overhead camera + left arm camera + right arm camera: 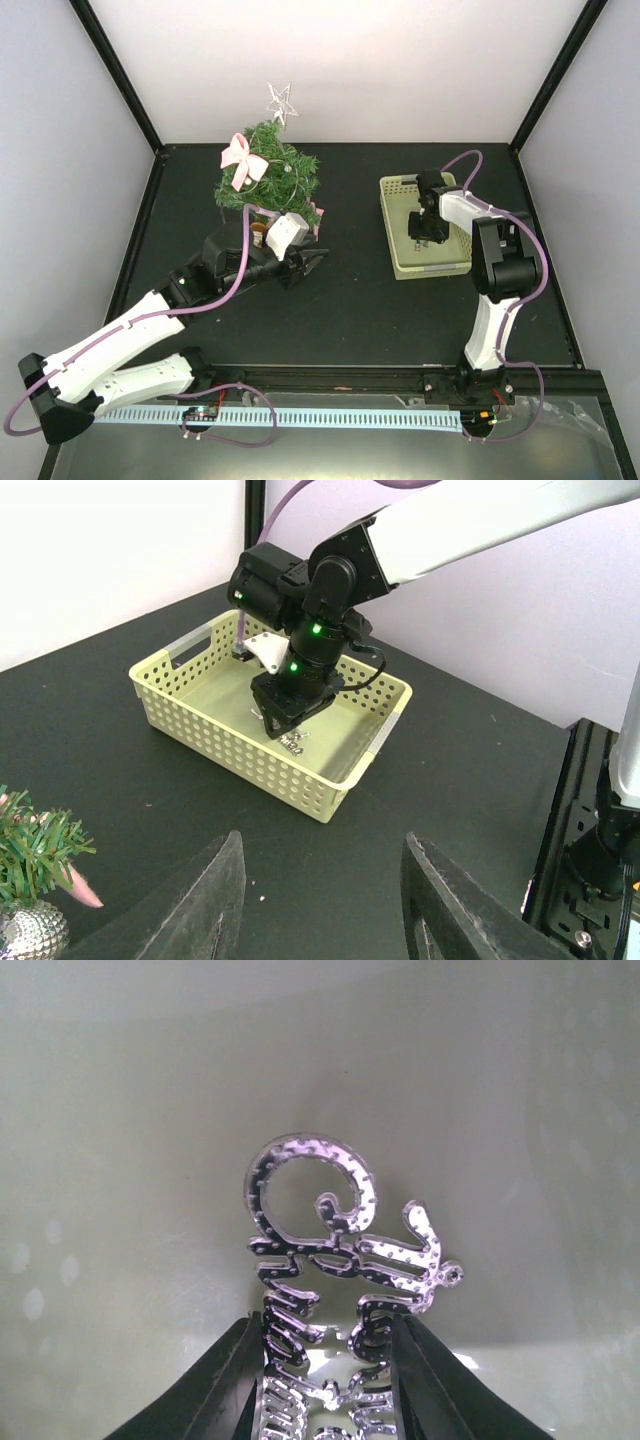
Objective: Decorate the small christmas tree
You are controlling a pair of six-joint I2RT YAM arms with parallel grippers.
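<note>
Right gripper (325, 1355) clamps a glittery silver script ornament (320, 1250) inside the pale green perforated basket (190, 720); left gripper (320, 890), fingers apart, sits beside the bristly small christmas tree (275, 175).

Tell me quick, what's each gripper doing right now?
Left gripper: open, empty.
Right gripper: fingers either side of the silver script ornament in the basket; cannot tell if it is clamped.
</note>
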